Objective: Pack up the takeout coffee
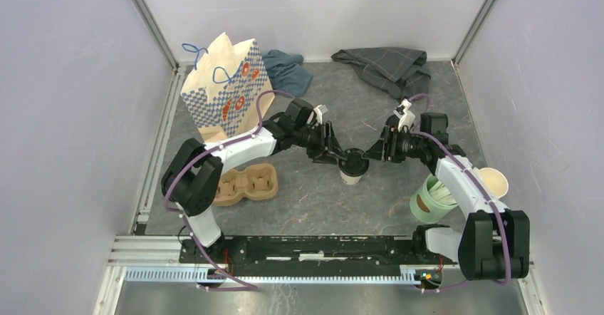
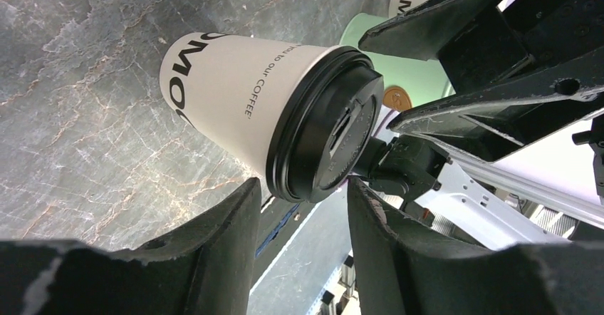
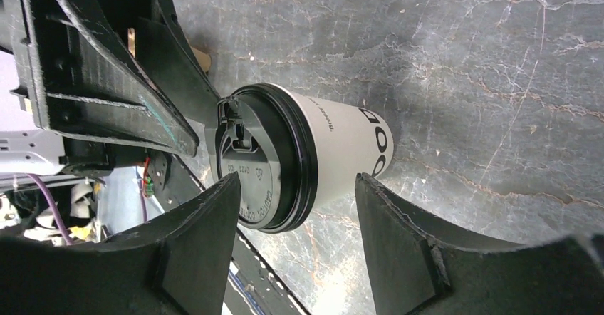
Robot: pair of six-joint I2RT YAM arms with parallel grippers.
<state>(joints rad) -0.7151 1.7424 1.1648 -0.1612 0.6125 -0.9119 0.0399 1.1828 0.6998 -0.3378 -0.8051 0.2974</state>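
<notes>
The takeout coffee [image 1: 352, 167], a small white paper cup with a black lid, stands upright on the dark stone-patterned table between both arms. My left gripper [image 1: 336, 152] reaches in from the left. In the left wrist view its jaws [image 2: 303, 201] stand partly apart, and the lid's edge [image 2: 324, 137] dips just between the fingertips with no clear grip. My right gripper [image 1: 375, 151] comes from the right. In the right wrist view it [image 3: 295, 187] hovers open in front of the cup [image 3: 335, 144], one finger [image 3: 206, 215] overlapping the lid face.
A checkered paper bag [image 1: 226, 90] stands at the back left, with a cardboard cup carrier [image 1: 246, 184] in front of it. A mint-green cup [image 1: 432, 199] and a lidless white cup [image 1: 493, 182] sit by the right arm. Blue [image 1: 288, 69] and grey [image 1: 388, 65] cloths lie at the back.
</notes>
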